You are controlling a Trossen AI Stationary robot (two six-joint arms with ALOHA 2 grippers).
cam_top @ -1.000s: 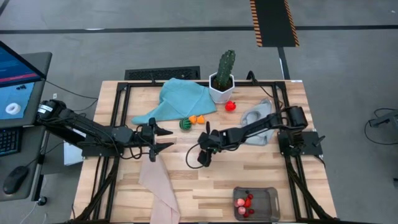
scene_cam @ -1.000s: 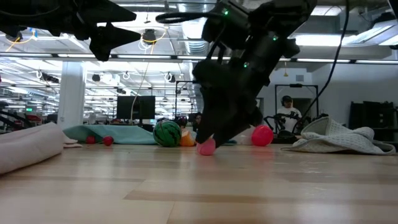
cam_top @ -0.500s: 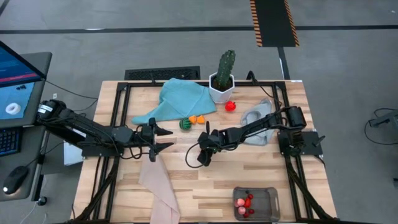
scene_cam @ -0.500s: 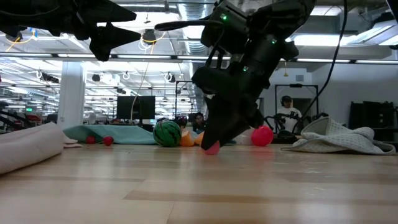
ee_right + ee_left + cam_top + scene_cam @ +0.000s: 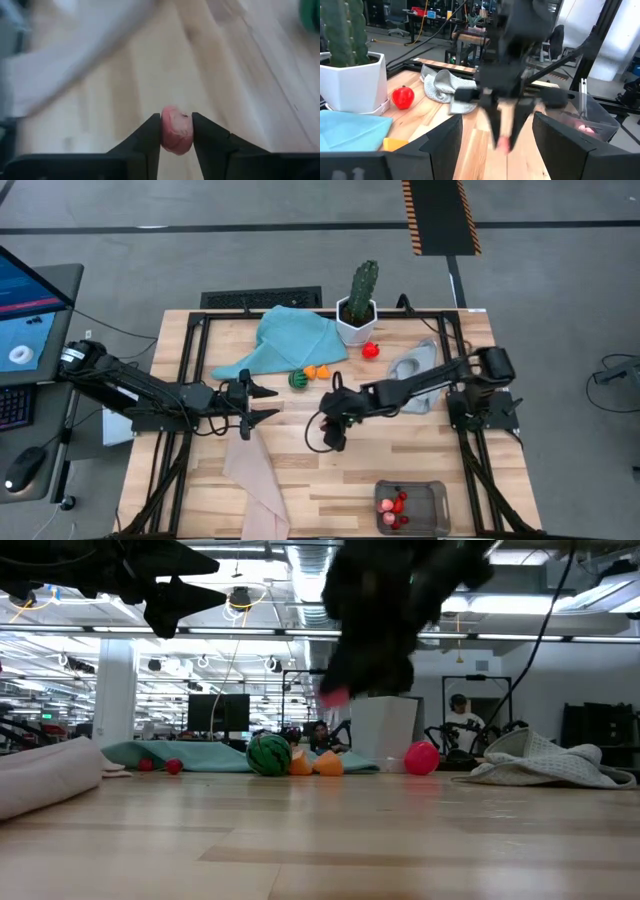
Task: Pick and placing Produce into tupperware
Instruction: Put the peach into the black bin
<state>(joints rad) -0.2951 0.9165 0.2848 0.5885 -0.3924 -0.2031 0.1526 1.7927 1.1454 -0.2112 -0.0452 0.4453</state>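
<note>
Right wrist view: my right gripper [image 5: 176,131] jaws pinch a pink produce piece [image 5: 176,131], clear of the tabletop [image 5: 400,455]. Left gripper [image 5: 268,403] hovers, jaws apart, empty.

Wooden table [image 5: 300,480] — cloths, cactus pot [image 5: 356,323], produce [image 5: 317,371], tupperware [image 5: 437,505].

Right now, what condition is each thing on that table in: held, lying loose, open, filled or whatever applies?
Right gripper: shut on a pink produce piece, lifted off the table.
Left gripper: open, holding nothing, above the table.
Tupperware: no lid on it, several red and pink pieces inside.
Striped green ball: resting on the table.
Two orange pieces: resting beside the ball.
Cactus: upright in its white pot.
</note>
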